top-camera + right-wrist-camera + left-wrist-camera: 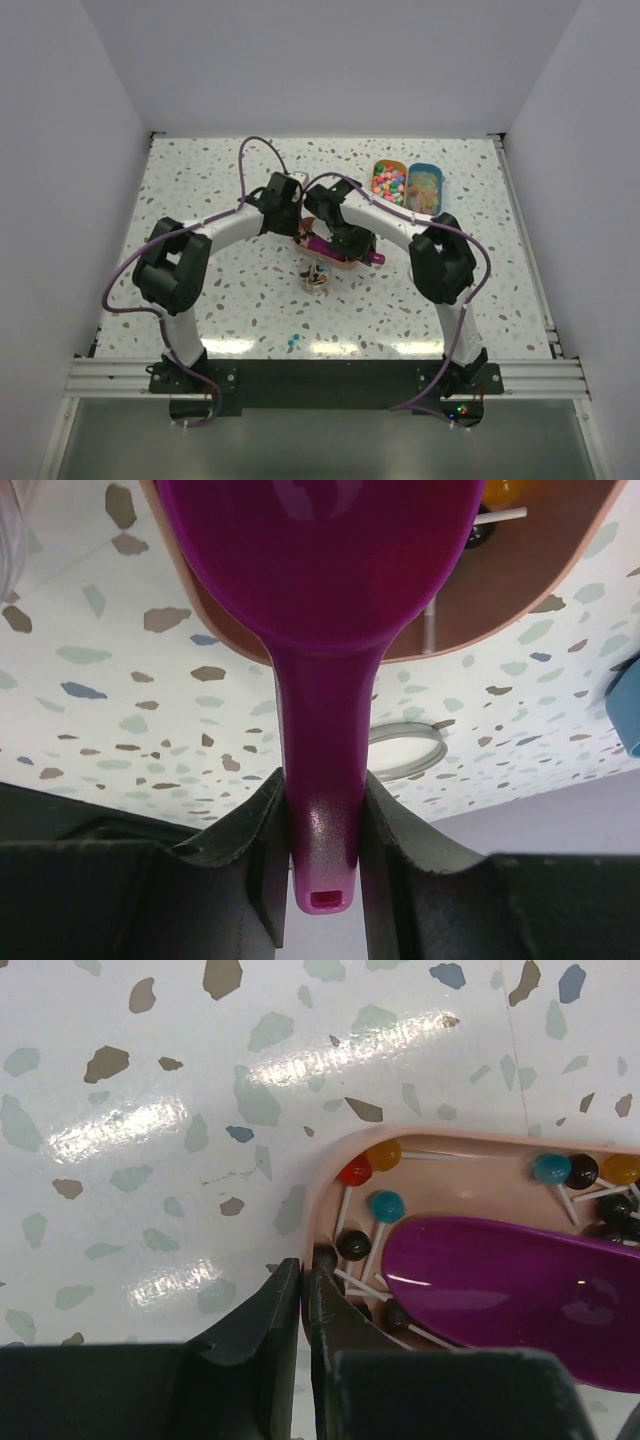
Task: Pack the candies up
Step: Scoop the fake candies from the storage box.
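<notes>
My left gripper (303, 1292) pinches the rim of the shallow pink plastic tray (318, 1200). The tiny dark, red and teal candies (352, 1245) lie just ahead of its inner finger. My right gripper (322, 810) clamps the handle of the glossy purple plastic scoop (320, 570), whose bowl is ahead over the tray.

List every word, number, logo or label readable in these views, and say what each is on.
None: no readable text in any view.
The scoop is plain purple, with only a bare hole at the handle's end.
The tray, the orange tub and the blue tub carry no label or mark.
</notes>
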Controlling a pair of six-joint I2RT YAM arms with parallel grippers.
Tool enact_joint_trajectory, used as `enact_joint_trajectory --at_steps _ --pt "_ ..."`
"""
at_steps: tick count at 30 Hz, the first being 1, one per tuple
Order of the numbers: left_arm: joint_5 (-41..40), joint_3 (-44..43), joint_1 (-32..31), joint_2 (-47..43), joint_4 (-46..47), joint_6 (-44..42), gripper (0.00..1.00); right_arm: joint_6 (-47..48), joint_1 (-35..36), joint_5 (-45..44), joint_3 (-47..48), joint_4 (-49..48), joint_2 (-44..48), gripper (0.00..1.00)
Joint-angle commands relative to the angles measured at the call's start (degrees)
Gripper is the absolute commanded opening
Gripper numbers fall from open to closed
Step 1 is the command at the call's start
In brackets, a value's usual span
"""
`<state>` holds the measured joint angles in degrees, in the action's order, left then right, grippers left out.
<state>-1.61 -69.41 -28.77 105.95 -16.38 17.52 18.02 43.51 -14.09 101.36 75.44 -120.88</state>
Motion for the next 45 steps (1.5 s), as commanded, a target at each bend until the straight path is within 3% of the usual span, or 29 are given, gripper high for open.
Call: enact_joint_trajectory --at_steps 1,17,22,29,45 --pt "1.3 0.2 -0.5 0.0 3.2 1.6 0.13 5.1 0.4 0.4 -2.8 -2.2 3.5 0.0" --pt "8.5 1.7 -0.5 0.0 5.5 4.7 0.12 -4.7 0.4 4.7 9.5 -1.6 -7.4 0.0" --pt "8.2 1.6 -0.5 -0.1 5.3 4.7 0.12 -4.7 0.4 7.7 5.3 -10.1 -3.6 0.0" --pt "4.0 0.7 -0.3 -0.7 3.9 3.2 0.12 -2.5 0.1 8.8 -7.6 -22.4 4.9 0.0" --pt "0.5 0.2 1.7 -2.1 3.1 2.3 0.13 -1.5 -1.8 3.6 -14.2 -23.1 8.8 0.0"
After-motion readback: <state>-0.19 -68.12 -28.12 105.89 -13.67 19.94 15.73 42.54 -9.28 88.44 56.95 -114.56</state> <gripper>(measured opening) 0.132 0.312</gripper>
